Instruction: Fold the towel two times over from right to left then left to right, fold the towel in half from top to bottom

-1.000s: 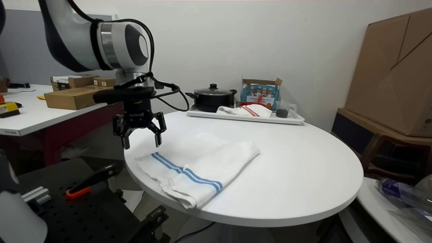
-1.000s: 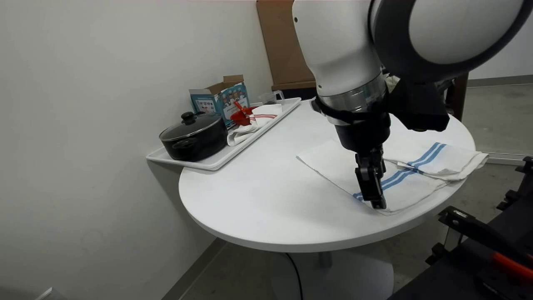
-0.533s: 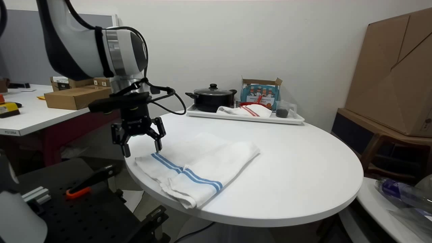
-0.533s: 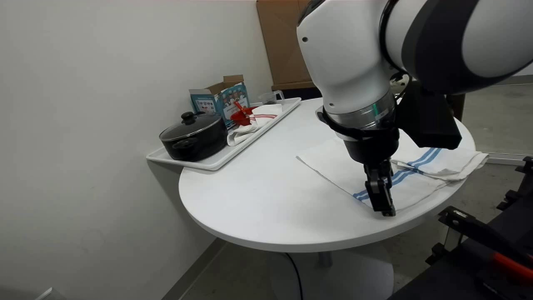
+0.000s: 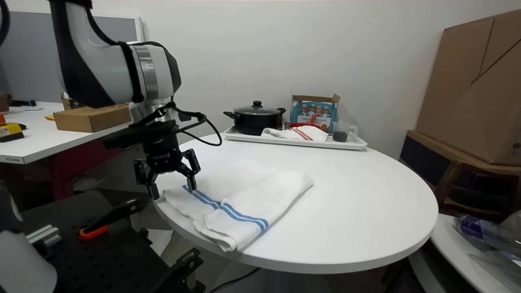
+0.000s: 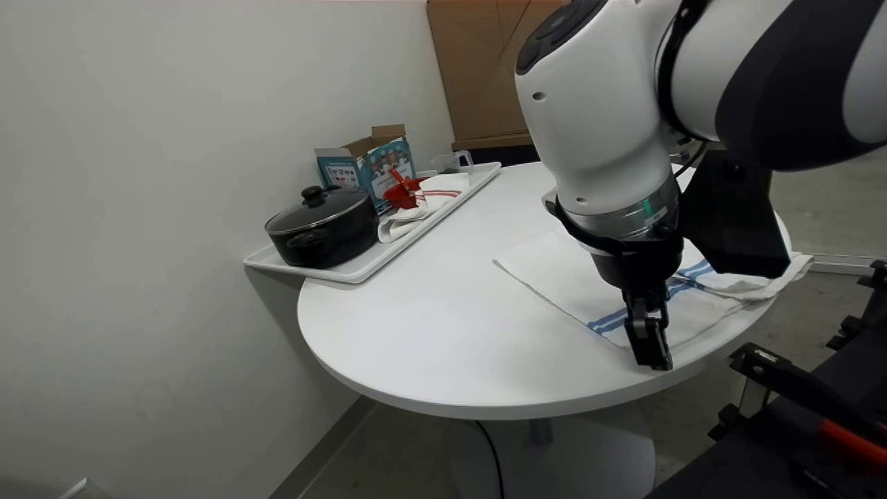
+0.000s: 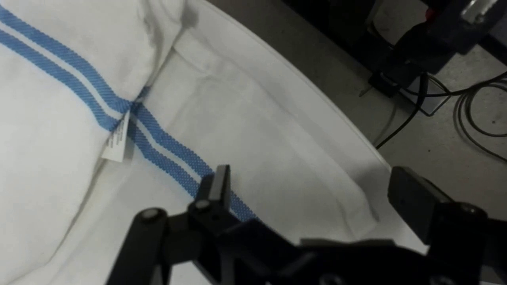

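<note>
In an exterior view, end effector (image 5: 173,192) stood spread, straddling the left corner of towel (image 5: 244,193), presumably to pinch it for folding.

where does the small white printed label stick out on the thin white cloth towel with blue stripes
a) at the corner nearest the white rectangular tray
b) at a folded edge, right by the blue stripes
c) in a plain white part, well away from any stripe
b, since the wrist view shows the small white printed label poking out beside the blue stripes where the thin white cloth towel is folded over.
</note>
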Robot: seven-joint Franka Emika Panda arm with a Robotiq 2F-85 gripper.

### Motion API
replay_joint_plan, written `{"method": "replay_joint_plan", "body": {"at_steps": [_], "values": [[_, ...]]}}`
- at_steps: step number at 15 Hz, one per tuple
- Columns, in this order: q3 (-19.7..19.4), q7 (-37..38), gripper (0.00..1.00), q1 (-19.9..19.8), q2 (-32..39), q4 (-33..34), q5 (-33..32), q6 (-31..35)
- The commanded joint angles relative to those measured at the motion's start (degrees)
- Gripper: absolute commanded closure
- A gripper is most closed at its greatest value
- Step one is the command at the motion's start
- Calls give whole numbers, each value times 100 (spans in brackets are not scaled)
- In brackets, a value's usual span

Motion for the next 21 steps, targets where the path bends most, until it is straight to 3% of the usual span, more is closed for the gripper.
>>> {"method": "replay_joint_plan", "body": {"at_steps": [1,9,10,11,12,19,21], "values": [[-99,485,0,70,141,50,-370,181],[-96,1137,0,57,257,183,-864,242],[-97,1203,9,55,265,204,-918,244],[-96,1268,26,53,273,224,-974,243],[-96,1316,35,48,276,241,-1018,247],[-76,1604,88,22,309,293,-1298,241],[-54,1440,94,-57,255,260,-1173,305]]}}
